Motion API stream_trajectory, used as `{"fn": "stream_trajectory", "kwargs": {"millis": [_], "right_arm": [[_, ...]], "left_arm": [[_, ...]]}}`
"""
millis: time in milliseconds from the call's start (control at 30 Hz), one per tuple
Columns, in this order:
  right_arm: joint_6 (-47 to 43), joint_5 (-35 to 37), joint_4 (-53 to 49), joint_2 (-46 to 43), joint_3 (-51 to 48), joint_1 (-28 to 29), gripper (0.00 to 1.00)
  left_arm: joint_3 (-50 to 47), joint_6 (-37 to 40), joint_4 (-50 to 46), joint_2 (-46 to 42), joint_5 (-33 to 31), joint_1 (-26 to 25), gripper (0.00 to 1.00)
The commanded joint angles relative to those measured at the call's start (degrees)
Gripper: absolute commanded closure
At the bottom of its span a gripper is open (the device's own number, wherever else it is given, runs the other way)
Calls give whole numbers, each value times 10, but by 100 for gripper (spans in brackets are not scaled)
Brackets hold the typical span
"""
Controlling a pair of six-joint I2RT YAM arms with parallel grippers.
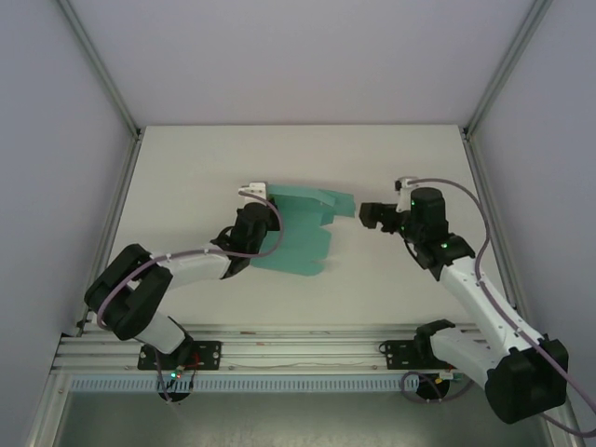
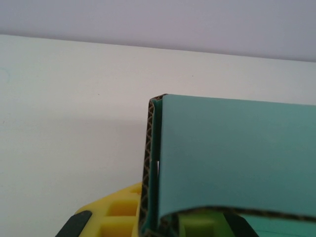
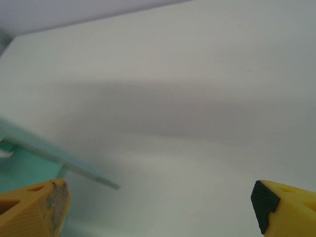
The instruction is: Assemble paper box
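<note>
The paper box (image 1: 298, 237) sat half-folded mid-tabletop (image 1: 391, 158). Its left edge was seemingly pinched in the left hand (image 1: 255, 200), whose fingers were mostly hidden behind card. The right hand (image 3: 158, 205) gaped wide and empty, just off its right end.

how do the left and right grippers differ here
The left gripper has the paper box between its fingers; the right gripper's fingers stand wide apart, nothing between. The left gripper is at the box's left edge, the right gripper just off its right flap. Both have yellow fingers.
</note>
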Motion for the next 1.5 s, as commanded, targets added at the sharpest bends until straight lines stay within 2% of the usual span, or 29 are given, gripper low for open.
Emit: {"fn": "stream_trajectory", "kwargs": {"millis": [0,133,200,267,367,433,767,867,967,1100,1200,1367,1467], "right_arm": [[-68,-130,36,1,-11,2,5],[-88,-132,39,42,12,1,7],[-99,-162,40,71,31,2,10],[-100,-180,46,95,47,3,18],[-97,-185,46,128,66,4,40],[-95,-186,48,140,72,5,51],[-84,-180,65,167,85,14,64],[-79,-149,62,168,88,20,77],[-83,-86,44,172,97,40,84],[-37,65,45,187,106,80,92],[4,186,47,211,110,105,93],[42,316,37,269,138,146,94],[70,393,23,306,171,173,97]], "left_arm": [[12,-5,-24,-15,15,3,100],[18,-1,-31,-16,42,3,100],[25,-5,-41,-15,47,3,100],[29,-7,-45,-14,49,3,100],[37,-15,-57,-15,46,3,100],[44,-17,-69,-15,42,3,100],[56,-17,-82,-11,70,3,100],[56,-18,-90,-13,71,2,100],[61,-24,-101,-13,74,2,100],[76,-41,-127,-10,80,-1,100],[85,-45,-140,-9,85,-4,100],[91,-55,-152,-11,99,-7,100],[94,-61,-154,-7,105,-9,100]]}}
